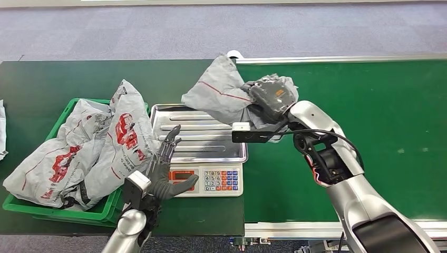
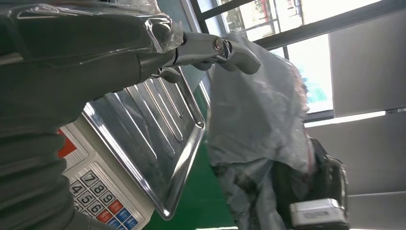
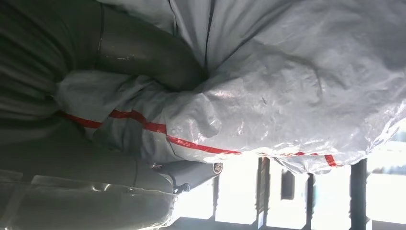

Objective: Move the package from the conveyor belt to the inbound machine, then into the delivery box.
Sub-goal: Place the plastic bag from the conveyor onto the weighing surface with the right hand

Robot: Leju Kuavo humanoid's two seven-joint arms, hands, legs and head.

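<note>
My right hand (image 1: pixel 269 97) grips a grey package (image 1: pixel 219 95) with a thin red stripe, held over the far right corner of the scale's steel tray (image 1: pixel 208 138). Up close, the right wrist view has its thumb (image 3: pixel 143 52) pressed into the crumpled plastic of the package (image 3: pixel 287 86). My left hand (image 1: pixel 167 168) hovers with fingers spread over the tray's near left corner and holds nothing. In the left wrist view, the package (image 2: pixel 258 115) hangs beyond the tray (image 2: pixel 153 139). The inbound machine is a scale with a red display and keypad (image 1: pixel 221 180).
A green crate (image 1: pixel 79 211) at the left holds several grey packages with red print (image 1: pixel 100 142). The green conveyor belt (image 1: pixel 379 126) runs to the right, edged by a silver rail. Another package edge (image 1: pixel 2 132) lies at the far left on the dark table.
</note>
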